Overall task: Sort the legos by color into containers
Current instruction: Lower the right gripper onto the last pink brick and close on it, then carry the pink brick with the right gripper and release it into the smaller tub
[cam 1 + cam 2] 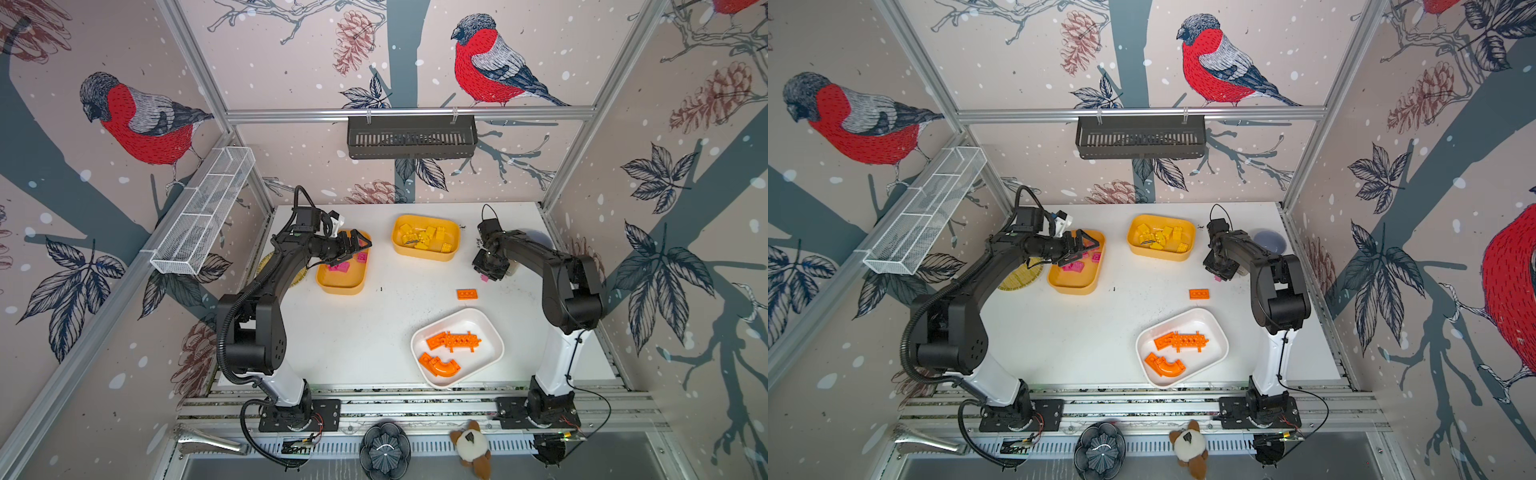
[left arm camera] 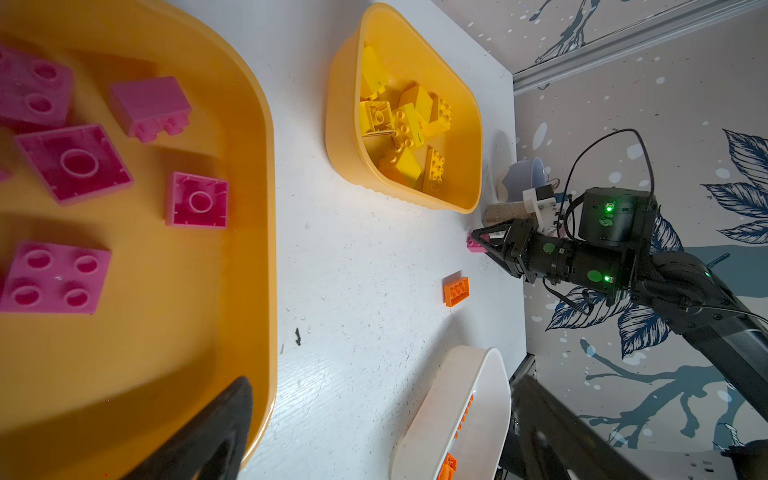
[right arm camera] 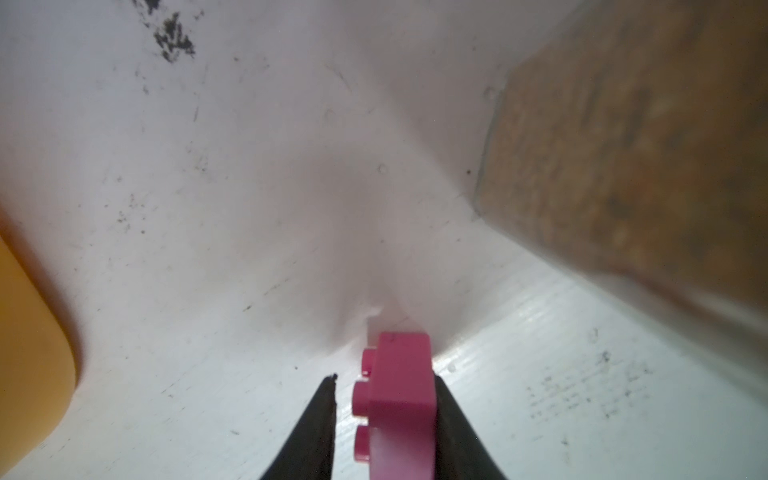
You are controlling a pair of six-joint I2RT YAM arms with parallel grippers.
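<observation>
My right gripper (image 3: 384,377) stands narrow around a pink brick (image 3: 401,395) on the table (image 1: 374,332). One finger lies against its flat side and the other looks a sliver short of the studs, so I cannot tell whether it truly grips. In both top views the wrist hides those jaws and only a pink corner peeks out. Beside it a brown speckled block (image 3: 623,145) is too blurred to name. The grey-blue bowl (image 1: 1270,241) behind my arm shows in the top views and my left wrist view. A lone orange plate (image 1: 466,294) lies near, between the yellow tub (image 1: 455,245) of yellow bricks and the white tub (image 1: 494,332) of orange pieces. My left gripper (image 1: 358,245) hangs wide open over the pink-brick tub (image 1: 340,289); its wrist view shows both fingers. That arm covers most of the woven plate (image 1: 1021,278).
</observation>
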